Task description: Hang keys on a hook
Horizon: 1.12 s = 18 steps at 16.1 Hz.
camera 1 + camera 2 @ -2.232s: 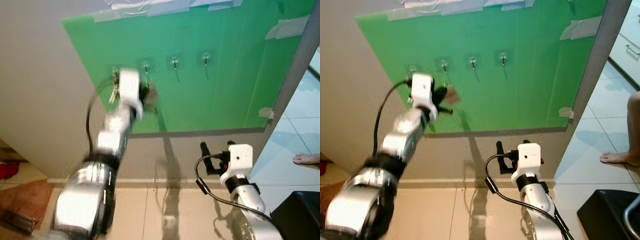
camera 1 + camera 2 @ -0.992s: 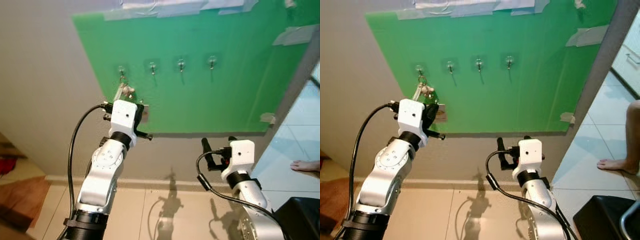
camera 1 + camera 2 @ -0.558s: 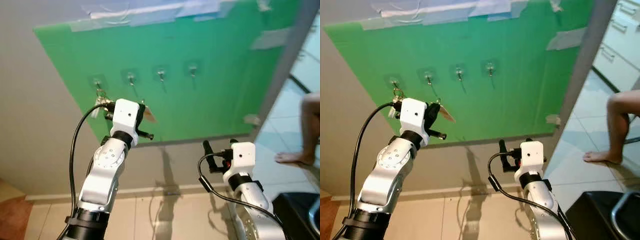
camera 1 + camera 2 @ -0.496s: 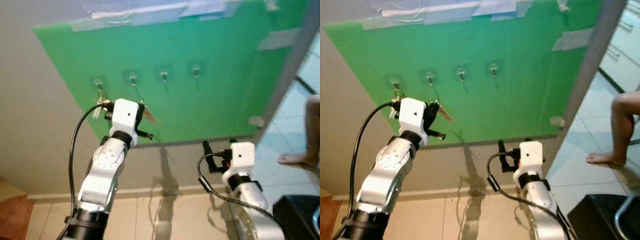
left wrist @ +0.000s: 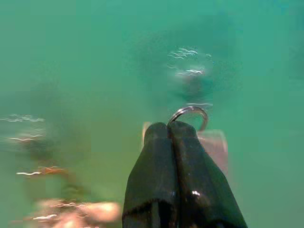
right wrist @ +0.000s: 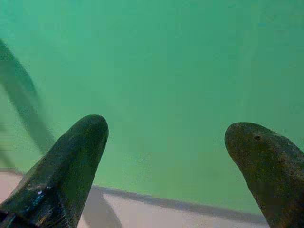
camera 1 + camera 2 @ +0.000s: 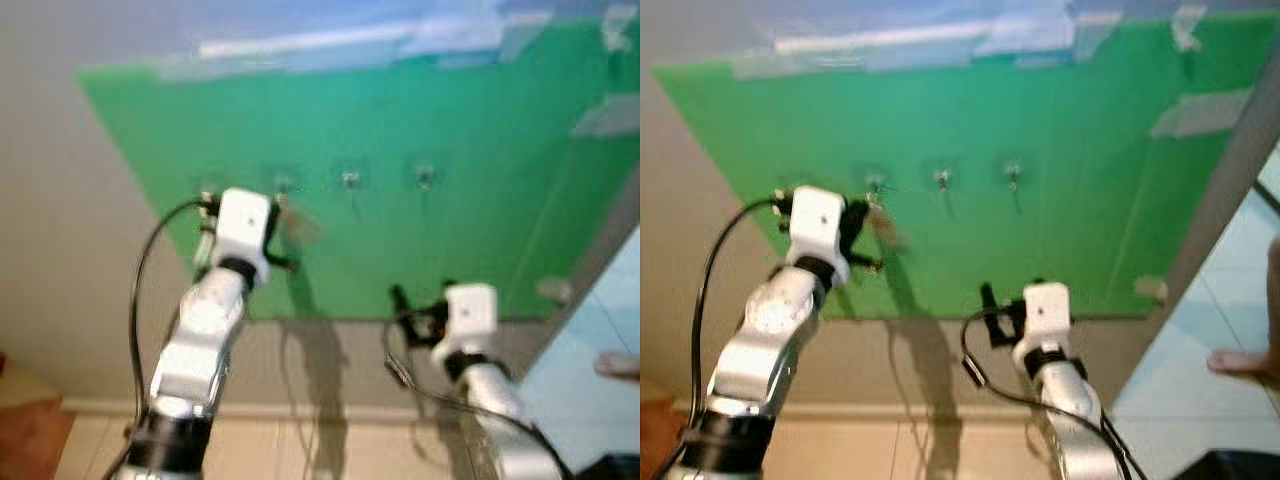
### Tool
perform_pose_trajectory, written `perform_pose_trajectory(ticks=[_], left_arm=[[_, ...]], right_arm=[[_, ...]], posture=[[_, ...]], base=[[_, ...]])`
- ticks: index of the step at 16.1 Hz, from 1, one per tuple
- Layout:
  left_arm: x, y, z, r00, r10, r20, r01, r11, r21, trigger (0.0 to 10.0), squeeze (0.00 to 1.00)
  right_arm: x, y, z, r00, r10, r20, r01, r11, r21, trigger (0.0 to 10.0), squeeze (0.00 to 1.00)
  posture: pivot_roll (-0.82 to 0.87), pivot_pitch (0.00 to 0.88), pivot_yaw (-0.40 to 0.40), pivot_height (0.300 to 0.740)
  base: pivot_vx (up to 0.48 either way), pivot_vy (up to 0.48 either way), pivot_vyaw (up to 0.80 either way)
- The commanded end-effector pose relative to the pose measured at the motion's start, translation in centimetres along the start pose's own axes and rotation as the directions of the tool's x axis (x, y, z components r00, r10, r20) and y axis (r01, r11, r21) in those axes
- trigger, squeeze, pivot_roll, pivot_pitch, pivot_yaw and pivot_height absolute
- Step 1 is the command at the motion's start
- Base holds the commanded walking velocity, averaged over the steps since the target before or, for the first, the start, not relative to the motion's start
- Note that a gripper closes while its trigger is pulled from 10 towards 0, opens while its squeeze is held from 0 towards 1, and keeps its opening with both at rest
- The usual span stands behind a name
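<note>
the picture is blurred. a green board [image 7: 450, 160] is taped to a grey wall, with a row of small hooks [image 7: 349, 180] across it. the left gripper [image 7: 278, 228] is raised against the board by the second hook from the left, a blurred tan tag [image 7: 297, 222] at it. the right gripper [image 7: 405, 305] sits lower, near the board's bottom edge.

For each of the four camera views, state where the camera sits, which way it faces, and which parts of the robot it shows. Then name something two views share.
Left eye, on the head: faces the green board and its hooks; both arms show.
Right eye, beside it: same scene, plus a person's foot at the right edge.
Left wrist: looks along the left gripper, shut on a key ring below a blurred hook.
Right wrist: looks along the open right gripper at bare board.
Shared: every view shows the board.
</note>
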<state>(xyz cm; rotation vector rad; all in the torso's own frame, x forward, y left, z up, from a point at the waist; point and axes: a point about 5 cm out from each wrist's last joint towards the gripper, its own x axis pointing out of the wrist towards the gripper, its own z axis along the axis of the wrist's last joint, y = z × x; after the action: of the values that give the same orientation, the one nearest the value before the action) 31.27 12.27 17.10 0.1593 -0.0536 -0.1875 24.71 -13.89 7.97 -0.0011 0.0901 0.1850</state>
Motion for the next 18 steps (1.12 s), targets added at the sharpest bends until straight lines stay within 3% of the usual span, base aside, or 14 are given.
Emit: perform_pose_trajectory(ticks=[1,5,10,11,13,14,18], left_arm=[[0.4,0.7,1.4,0.999,0.040,0.027,-0.040,0.999,0.024,0.0,0.00],[2.5,2.3,2.4,0.996,0.088,-0.004,-0.087,0.991,0.101,0.0,0.00],[4.2,1.4,2.0,0.997,0.044,-0.069,-0.033,0.989,0.147,0.0,0.00],[4.0,1.3,2.0,0.997,0.045,-0.069,-0.036,0.990,0.136,0.0,0.00],[2.1,1.9,0.3,0.986,0.147,-0.080,-0.147,0.989,0.008,0.0,0.00],[1.5,2.0,-0.2,0.983,0.168,-0.079,-0.169,0.986,-0.006,0.0,0.00],[0.3,2.4,-0.9,0.977,0.197,-0.079,-0.195,0.980,0.032,0.0,0.00]], right_arm=[[-0.3,-0.4,-0.2,1.000,-0.012,-0.010,0.012,1.000,-0.001,10.0,0.00],[-0.2,0.0,-0.3,1.000,-0.004,-0.015,0.004,1.000,0.003,10.0,0.00],[-0.5,0.2,-0.6,1.000,-0.002,-0.023,0.002,1.000,0.004,10.0,0.00],[-0.6,0.1,-0.6,1.000,-0.003,-0.024,0.003,1.000,0.003,10.0,0.00],[-1.0,-0.1,-0.7,1.000,-0.010,-0.029,0.010,1.000,0.001,10.0,0.00],[-1.1,-0.1,-0.7,0.999,-0.009,-0.033,0.009,1.000,0.000,10.0,0.00],[-1.2,-0.1,-0.9,0.999,0.019,-0.049,-0.019,1.000,-0.008,10.0,0.00]], posture=[[-0.11,0.000,0.122,0.740],[-0.11,0.000,0.127,0.740],[-0.13,0.000,0.142,0.740],[-0.13,0.000,0.142,0.740],[-0.13,0.000,0.134,0.740],[-0.13,0.000,0.132,0.740],[-0.11,0.000,0.100,0.740]], base=[[0.000,0.000,0.00],[0.000,0.000,0.00],[0.000,0.000,0.00],[0.000,0.000,0.00],[0.000,0.000,0.00],[0.000,0.000,0.00],[0.000,0.000,0.00]])
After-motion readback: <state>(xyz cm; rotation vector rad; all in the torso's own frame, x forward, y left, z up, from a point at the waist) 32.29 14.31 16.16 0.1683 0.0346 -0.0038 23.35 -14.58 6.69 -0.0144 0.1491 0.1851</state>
